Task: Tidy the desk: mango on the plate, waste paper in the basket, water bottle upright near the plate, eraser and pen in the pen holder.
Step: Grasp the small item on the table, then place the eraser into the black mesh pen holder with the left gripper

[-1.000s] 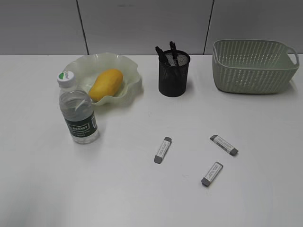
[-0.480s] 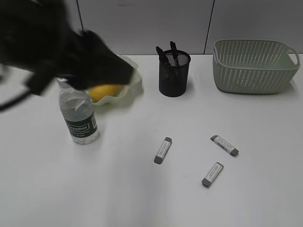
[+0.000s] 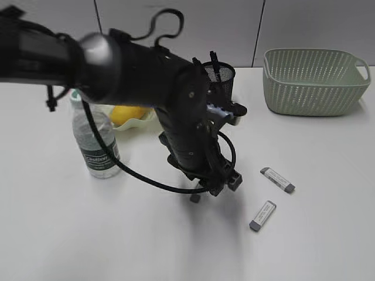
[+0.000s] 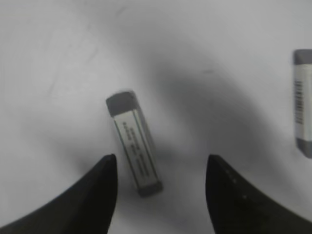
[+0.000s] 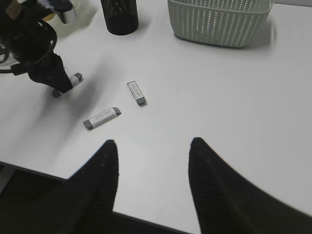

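My left gripper (image 4: pixel 162 161) is open just above the desk (image 3: pixel 328 234), its fingers on either side of a grey-ended white eraser (image 4: pixel 134 144) without touching it. In the exterior view the left arm hides most of this eraser (image 3: pixel 194 198). Two more erasers (image 3: pixel 278 179) (image 3: pixel 262 215) lie to the right. The black mesh pen holder (image 3: pixel 225 76) holds black pens (image 3: pixel 214 58). The mango (image 3: pixel 126 113) lies on the green plate (image 3: pixel 140 122). The water bottle (image 3: pixel 96 146) stands upright by the plate. My right gripper (image 5: pixel 152 146) is open and empty above the desk's front edge. No waste paper is in view.
The sage green basket (image 3: pixel 313 82) stands at the back right, also in the right wrist view (image 5: pixel 219 19). The left arm crosses over the plate and in front of the pen holder. The right wrist view shows the left gripper (image 5: pixel 51 78) and two free erasers (image 5: pixel 136 92) (image 5: pixel 101 117).
The left arm has swept in from the upper left, across the plate and bottle, down to the leftmost eraser. The objects on the desk have not moved.
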`<action>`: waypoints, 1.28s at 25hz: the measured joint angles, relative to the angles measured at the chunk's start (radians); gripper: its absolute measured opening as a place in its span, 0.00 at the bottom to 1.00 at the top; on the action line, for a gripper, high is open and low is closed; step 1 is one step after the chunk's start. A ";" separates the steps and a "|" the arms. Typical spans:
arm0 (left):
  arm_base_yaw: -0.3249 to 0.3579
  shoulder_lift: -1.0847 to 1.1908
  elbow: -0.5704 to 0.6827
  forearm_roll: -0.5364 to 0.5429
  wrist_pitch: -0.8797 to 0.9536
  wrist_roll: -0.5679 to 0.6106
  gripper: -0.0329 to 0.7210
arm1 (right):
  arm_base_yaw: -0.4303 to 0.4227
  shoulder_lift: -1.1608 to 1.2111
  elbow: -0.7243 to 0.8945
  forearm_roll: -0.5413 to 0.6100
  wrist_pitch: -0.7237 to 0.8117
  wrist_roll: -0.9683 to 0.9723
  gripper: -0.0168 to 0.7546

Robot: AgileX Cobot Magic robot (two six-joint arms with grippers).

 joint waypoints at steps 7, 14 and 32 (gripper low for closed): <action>0.000 0.118 -0.087 0.127 0.022 -0.089 0.58 | 0.000 0.000 0.000 0.000 -0.001 0.001 0.51; 0.003 0.110 -0.086 0.131 -0.075 -0.095 0.23 | 0.000 -0.001 0.000 0.000 -0.001 0.001 0.51; 0.241 0.165 -0.088 0.139 -1.348 -0.096 0.23 | 0.000 -0.001 0.000 0.000 -0.001 0.002 0.51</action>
